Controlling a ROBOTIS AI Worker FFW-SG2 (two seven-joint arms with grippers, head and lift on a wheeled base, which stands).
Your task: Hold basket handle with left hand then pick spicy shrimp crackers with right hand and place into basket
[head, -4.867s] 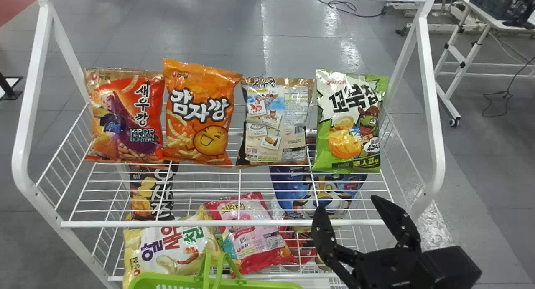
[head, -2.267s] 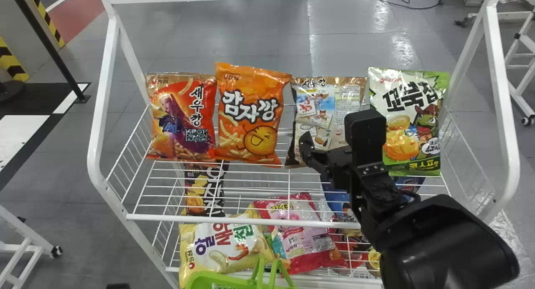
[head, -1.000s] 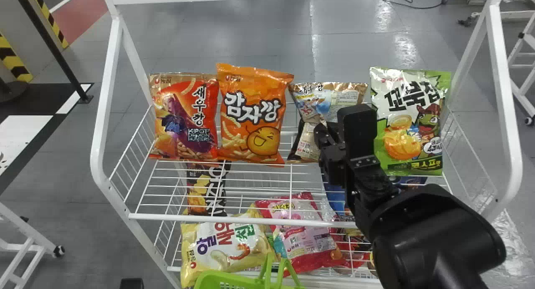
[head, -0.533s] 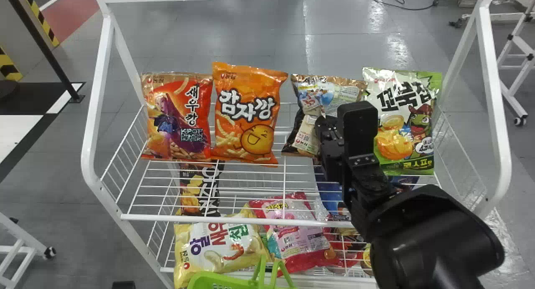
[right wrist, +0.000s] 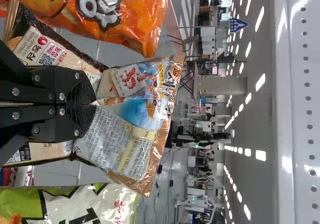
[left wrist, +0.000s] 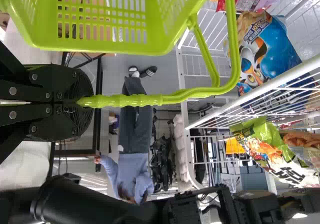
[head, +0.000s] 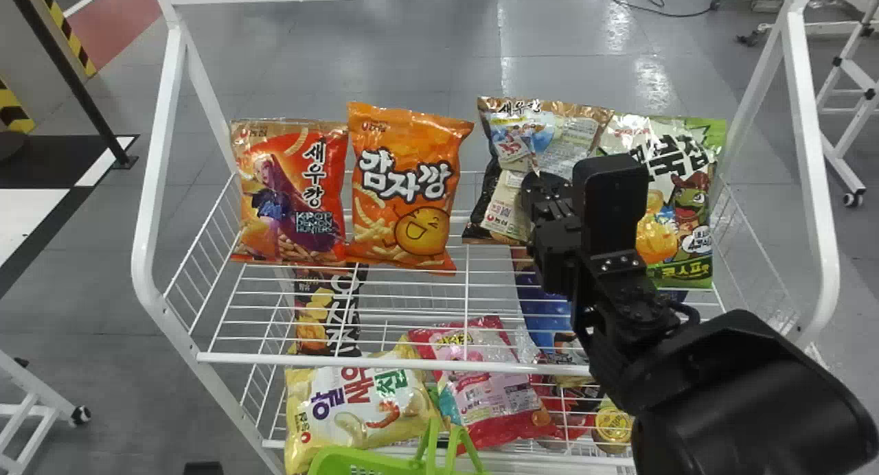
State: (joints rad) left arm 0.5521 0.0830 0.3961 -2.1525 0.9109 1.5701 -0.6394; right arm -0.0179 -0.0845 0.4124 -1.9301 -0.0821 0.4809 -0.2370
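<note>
My right gripper [head: 542, 187] is shut on the bag of shrimp crackers [head: 507, 204], which it holds raised above the upper shelf, back print outward. The bag is creased and tilted, its upper corner overlapping the green bag. Pinched foil lies between the right gripper [right wrist: 90, 104] and the rest of the cracker bag [right wrist: 132, 109] in the right wrist view. Low in the head view shows the green basket [head: 364, 461]. My left gripper [left wrist: 80, 103] is shut on the handle [left wrist: 135, 101] of the basket [left wrist: 105, 34] in the left wrist view.
On the white wire rack [head: 329, 357], a red bag [head: 292, 193] and an orange bag [head: 406, 187] stand left of the held bag. A green bag [head: 687, 207] stands at its right. Several snack bags lie on the lower shelf, among them a yellow one [head: 357, 406].
My right gripper has come in from the lower right, taken hold of the cracker bag and lifted it off the shelf. The head view has turned to the left since the earliest frame.
</note>
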